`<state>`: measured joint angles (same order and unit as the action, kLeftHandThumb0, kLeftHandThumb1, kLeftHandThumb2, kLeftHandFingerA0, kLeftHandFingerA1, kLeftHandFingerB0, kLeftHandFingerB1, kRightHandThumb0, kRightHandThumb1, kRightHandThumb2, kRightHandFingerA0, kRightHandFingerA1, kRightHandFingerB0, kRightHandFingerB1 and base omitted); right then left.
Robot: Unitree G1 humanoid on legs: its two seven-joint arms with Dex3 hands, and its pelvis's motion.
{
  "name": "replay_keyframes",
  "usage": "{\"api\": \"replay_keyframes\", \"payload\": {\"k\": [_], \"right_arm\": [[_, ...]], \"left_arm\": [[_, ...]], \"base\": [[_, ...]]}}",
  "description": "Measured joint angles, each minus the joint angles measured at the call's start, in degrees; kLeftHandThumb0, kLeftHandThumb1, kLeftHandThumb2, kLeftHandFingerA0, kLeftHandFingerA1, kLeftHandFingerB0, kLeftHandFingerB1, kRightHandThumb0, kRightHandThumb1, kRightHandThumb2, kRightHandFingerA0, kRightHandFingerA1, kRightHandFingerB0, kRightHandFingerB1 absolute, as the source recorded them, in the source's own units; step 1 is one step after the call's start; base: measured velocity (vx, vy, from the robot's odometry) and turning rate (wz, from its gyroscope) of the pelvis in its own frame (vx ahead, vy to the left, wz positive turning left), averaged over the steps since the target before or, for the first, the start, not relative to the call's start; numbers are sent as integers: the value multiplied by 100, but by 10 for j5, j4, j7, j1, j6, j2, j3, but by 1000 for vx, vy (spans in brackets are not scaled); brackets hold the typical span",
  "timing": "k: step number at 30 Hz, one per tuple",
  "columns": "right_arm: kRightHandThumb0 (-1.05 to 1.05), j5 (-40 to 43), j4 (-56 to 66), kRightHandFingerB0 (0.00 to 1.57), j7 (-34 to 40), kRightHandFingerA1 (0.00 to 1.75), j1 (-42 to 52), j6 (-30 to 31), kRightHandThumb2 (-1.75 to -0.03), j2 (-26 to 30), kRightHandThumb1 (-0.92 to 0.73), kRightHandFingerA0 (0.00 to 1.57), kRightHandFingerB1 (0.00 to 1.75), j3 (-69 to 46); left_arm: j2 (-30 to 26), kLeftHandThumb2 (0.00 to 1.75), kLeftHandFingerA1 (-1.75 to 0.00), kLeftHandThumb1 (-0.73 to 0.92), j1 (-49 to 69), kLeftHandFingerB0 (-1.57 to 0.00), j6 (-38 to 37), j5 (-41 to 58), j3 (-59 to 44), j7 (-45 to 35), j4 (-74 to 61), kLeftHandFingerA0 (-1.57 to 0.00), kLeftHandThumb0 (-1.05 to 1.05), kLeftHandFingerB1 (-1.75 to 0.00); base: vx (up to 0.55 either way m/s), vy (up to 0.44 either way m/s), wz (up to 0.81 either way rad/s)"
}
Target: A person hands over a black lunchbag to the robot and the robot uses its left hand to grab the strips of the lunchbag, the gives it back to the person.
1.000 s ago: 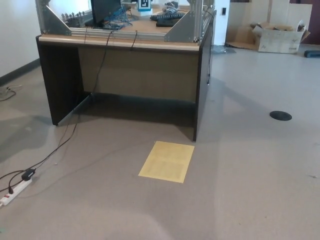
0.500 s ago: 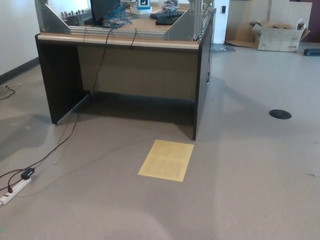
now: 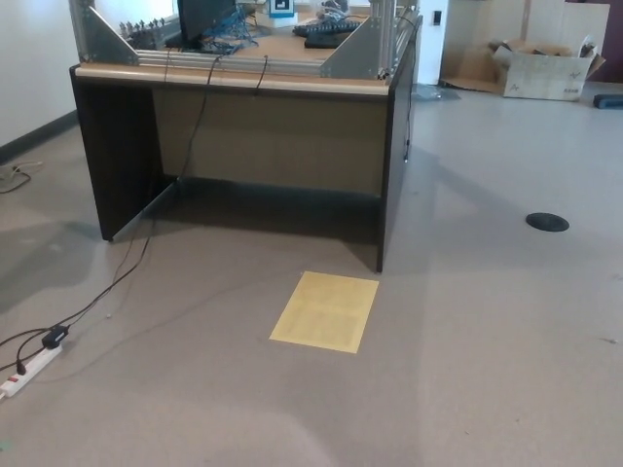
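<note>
We see neither of the robot's hands nor any part of its arms in the head view, so we cannot tell how they are posed or whether the fingers are spread or pressed together; we cannot spot the lunchbag or a person here either. What fills the view is a dark-sided counter [image 3: 243, 83] with a light wooden top, standing on the grey floor [image 3: 487, 370] and open underneath. On its top sits a metal frame [image 3: 355, 53] of silver bars with angled braces, and behind it a black monitor [image 3: 204, 17] with a tangle of blue wires beside it. Black cables [image 3: 200, 107] hang over the front edge of the counter and run down across the floor to a white power strip [image 3: 27, 368] at the lower left. A yellow sheet [image 3: 325, 311] lies flat on the floor just in front of the counter's right front corner. Well off to the right a round black floor cover [image 3: 547, 222] sits in the floor, and at the far upper right an open cardboard box [image 3: 540, 70] stands near the wall
</note>
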<state>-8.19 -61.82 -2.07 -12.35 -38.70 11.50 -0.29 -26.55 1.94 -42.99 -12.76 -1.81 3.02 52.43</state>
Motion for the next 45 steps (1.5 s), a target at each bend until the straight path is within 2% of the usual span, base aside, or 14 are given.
{"api": "replay_keyframes", "payload": {"k": [2,3,4,5,6,7,8,22,26,28,41,42,43,45], "right_arm": [[-69,-1,-1,38,1,40,-1,-1,-64,0,-74,41,37,0],[-71,-1,-2,26,2,54,-1,-1,-99,0,-62,38,47,0],[-68,-2,-2,25,2,55,-2,-2,-99,0,-60,37,47,0],[-69,-2,-2,38,3,40,-2,-2,-62,0,-72,43,37,0],[-65,-2,-3,25,3,55,-2,-3,-99,0,-58,36,48,0],[-65,-3,-3,25,4,55,-2,-3,-99,0,-58,36,48,0],[-68,-3,-3,38,4,40,-2,-3,-62,0,-72,43,37,0],[-66,-1,-6,36,1,40,-5,-6,-61,0,-71,43,37,-4],[-65,1,-6,37,-4,41,-5,-6,-61,0,-72,44,38,-4],[-67,2,-6,36,-5,41,-5,-6,-62,0,-71,45,38,-4],[-68,0,-6,36,-5,41,-10,-6,-63,-2,-70,45,37,-3],[-69,0,-6,37,-5,41,-10,-6,-63,-2,-70,46,37,-2],[-69,0,-6,37,-5,41,-11,-6,-63,-2,-69,46,38,-2],[-70,0,-6,37,-5,41,-13,-6,-63,-2,-70,46,37,-2]], "left_arm": [[0,84,-22,49,-1,-6,0,0,0,0,0,-4,-74,-21],[0,85,-21,50,-2,-6,0,0,0,0,1,-4,-76,-21],[0,82,-21,49,-2,-6,0,0,0,0,1,-5,-74,-21],[0,84,-19,49,-3,-6,0,0,0,0,2,-4,-76,-20],[0,84,-20,49,-3,-6,0,0,0,0,2,-4,-76,-21],[0,84,-20,49,-3,-6,0,1,0,-1,3,-4,-76,-21],[0,84,-20,49,-4,-6,0,1,0,-1,4,-4,-75,-20],[0,87,-20,48,-4,-5,-1,2,0,-2,4,0,-72,-21],[0,58,-22,56,-2,-4,-13,2,-4,-2,-12,-2,-66,-22],[-2,86,-19,48,4,-4,-17,4,-11,-3,-56,0,-71,-20],[-16,85,-15,46,-76,-5,25,17,-33,-27,-367,-2,-72,-18],[-17,59,-24,58,-84,-1,29,18,-33,-29,-380,0,-75,-24],[-21,87,-19,46,-109,-5,40,20,-33,-34,-409,-3,-73,-19],[-26,88,-17,47,-156,-4,61,21,-30,-44,-454,-3,-74,-19]], "base": [[0,0,0],[0,0,0],[0,0,0],[0,0,0],[0,0,0],[0,0,0],[0,0,0],[0,0,0],[0,0,0],[0,0,0],[0,0,0],[0,0,0],[0,0,0],[0,0,0]]}}
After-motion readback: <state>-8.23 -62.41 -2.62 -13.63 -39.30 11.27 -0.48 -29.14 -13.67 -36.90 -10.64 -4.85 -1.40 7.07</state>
